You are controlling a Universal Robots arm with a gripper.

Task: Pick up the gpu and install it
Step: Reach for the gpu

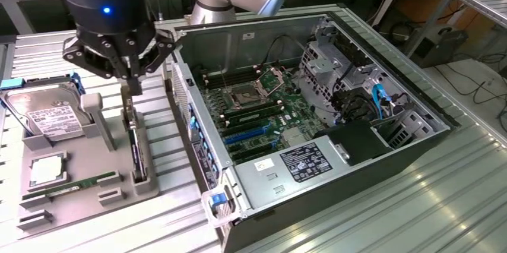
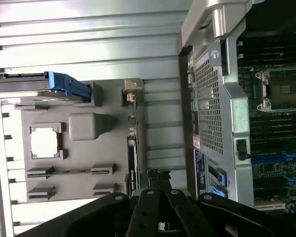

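In the exterior view the gripper [image 1: 133, 89] hung at about ten o'clock in the scene, over a gray holder tray [image 1: 91, 158] that sat on the slatted metal table [image 1: 380, 205]. Its fingers looked drawn together with nothing clamped between them, and their tips sat just above the near end of the gpu [image 1: 137, 146]. The gpu stood on its long edge in a narrow slot along the tray's side closest to the computer case [image 1: 230, 42], at six o'clock from the gripper. It was not lifted. From the gpu, a hard drive [image 1: 47, 116] with a white label leaned in its cradle at about ten o'clock, a square CPU [image 1: 47, 171] lay at eight o'clock, and a slim RAM stick [image 1: 70, 186] stood on edge at seven o'clock. The open case lay at three o'clock from the tray, just beside it, showing the motherboard [image 1: 269, 110], blue expansion slots [image 1: 246, 134] with no card in them, and a labelled power supply [image 1: 305, 161] toward five o'clock. In the wrist view the gpu's thin edge ran beside the closed fingertips [image 2: 153, 177].
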